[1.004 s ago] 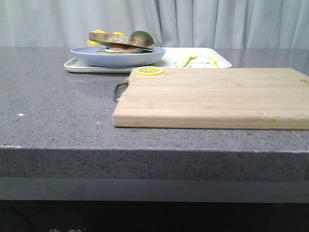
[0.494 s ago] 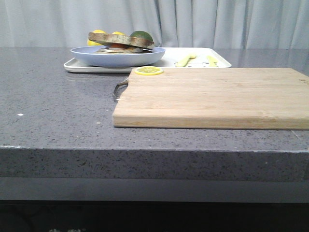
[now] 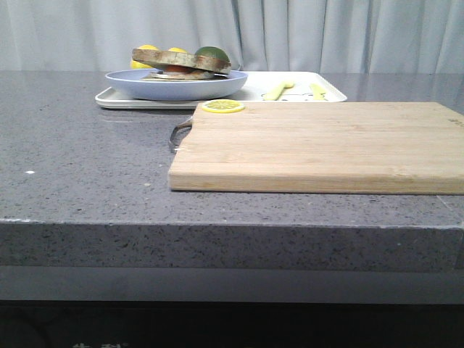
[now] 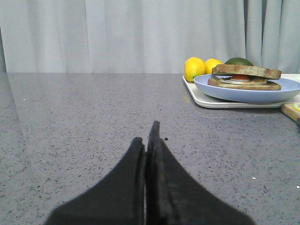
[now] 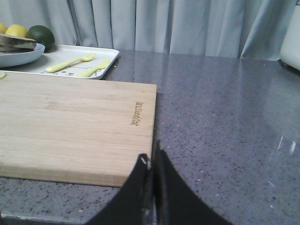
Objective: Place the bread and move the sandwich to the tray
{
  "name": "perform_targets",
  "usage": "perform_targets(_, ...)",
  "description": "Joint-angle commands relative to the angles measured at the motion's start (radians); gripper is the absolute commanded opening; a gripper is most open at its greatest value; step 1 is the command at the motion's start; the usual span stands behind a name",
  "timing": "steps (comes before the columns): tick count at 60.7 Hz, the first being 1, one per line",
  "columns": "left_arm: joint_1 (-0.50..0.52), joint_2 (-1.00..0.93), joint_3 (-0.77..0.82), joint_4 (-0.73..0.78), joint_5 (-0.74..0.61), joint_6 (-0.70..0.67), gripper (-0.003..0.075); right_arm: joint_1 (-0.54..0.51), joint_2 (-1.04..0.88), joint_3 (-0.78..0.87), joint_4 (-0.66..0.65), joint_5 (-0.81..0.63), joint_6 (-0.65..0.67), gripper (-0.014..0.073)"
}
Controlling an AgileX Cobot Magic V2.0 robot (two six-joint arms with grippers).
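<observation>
The left gripper (image 4: 149, 140) was shut tight, with nothing between its two black fingers. It hung low over the bare gray table (image 4: 84, 117). The right gripper (image 5: 153, 161) was shut tight too and held nothing. It sat just past the near edge of the wooden board (image 5: 75, 122).

The sandwich (image 4: 246, 77) was far ahead of the left jaws and off to one side. It lay on a blue plate (image 4: 248, 93). White and red filling showed between its two brown slices. The plate sat on the white tray (image 4: 211, 101) at the back of the table. Two lemons (image 4: 194, 69) and a green fruit (image 4: 239, 61) were just behind the plate.

From the right jaws, the tray lay far ahead, past the board. A yellow fork (image 5: 70, 62) and another yellow tool (image 5: 93, 68) lay on it. A lemon slice (image 3: 223, 106) sat on the board's far corner, close to the plate.
</observation>
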Motion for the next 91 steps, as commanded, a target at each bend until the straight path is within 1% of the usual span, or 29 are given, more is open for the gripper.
perform_targets(1,0.003,-0.02,0.005,-0.01,-0.09,-0.009,-0.0018,0.005,-0.023,-0.003,0.003,-0.091,-0.005,-0.0067)
perform_targets(12,0.003,-0.02,0.005,-0.01,-0.09,-0.009,-0.0018,0.008,-0.024,-0.003,-0.001,-0.095,-0.005,-0.0067)
perform_targets(16,0.003,-0.02,0.005,-0.01,-0.09,-0.009,-0.0018,0.021,-0.024,-0.003,-0.038,-0.096,0.006,-0.0067)
perform_targets(20,0.003,-0.02,0.005,-0.01,-0.09,-0.009,-0.0018,0.031,-0.024,-0.003,-0.1,-0.104,0.076,-0.0067)
perform_targets(23,0.003,-0.02,0.005,-0.01,-0.09,-0.009,-0.0018,0.031,-0.024,-0.003,-0.156,-0.105,0.171,-0.0067)
perform_targets(26,0.003,-0.02,0.005,-0.01,-0.09,-0.009,-0.0018,0.03,-0.025,-0.003,-0.192,-0.101,0.233,-0.0067)
perform_targets(31,0.003,-0.02,0.005,-0.01,-0.09,-0.009,-0.0018,0.03,-0.025,-0.003,-0.243,-0.109,0.29,-0.0067)
perform_targets(74,0.003,-0.02,0.005,-0.01,-0.09,-0.009,-0.0018,0.025,-0.025,-0.003,-0.237,-0.127,0.34,-0.0067)
perform_targets(83,0.003,-0.02,0.005,-0.01,-0.09,-0.009,-0.0018,-0.009,-0.025,-0.003,-0.243,-0.127,0.34,-0.0067)
perform_targets(91,0.003,-0.02,0.005,-0.01,-0.09,-0.009,-0.0018,-0.01,-0.025,-0.003,-0.243,-0.127,0.34,-0.0067)
